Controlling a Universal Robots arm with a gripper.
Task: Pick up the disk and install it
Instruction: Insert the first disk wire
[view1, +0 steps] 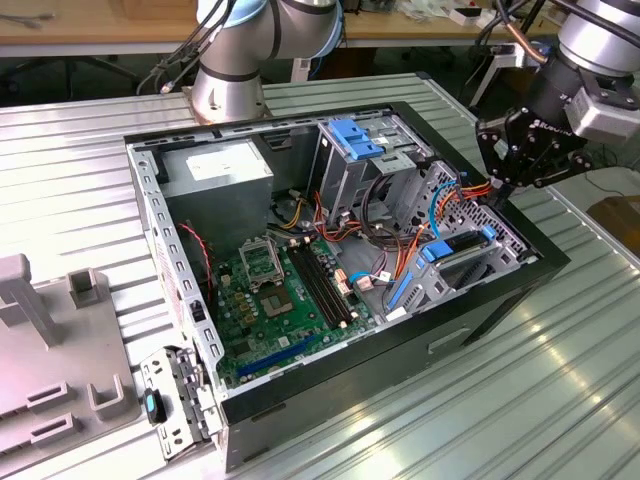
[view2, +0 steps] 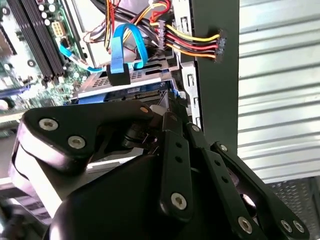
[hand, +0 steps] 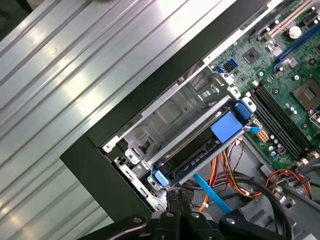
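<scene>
Only one word, and no number, can be read anywhere. The grey power-supply box (view1: 215, 180), in the far corner of the computer case (view1: 330, 382) at the exterior view's left, carries a white label (view1: 222, 162) whose dark print cannot be made out. The gripper (view1: 503, 190) bears a short line of white lettering on its black body, and this can be read as ROBOTIQ. The green motherboard (view1: 270, 300) on the case floor shows tiny white markings beside its sockets and slots, none of which can be told as letters or figures.
</scene>
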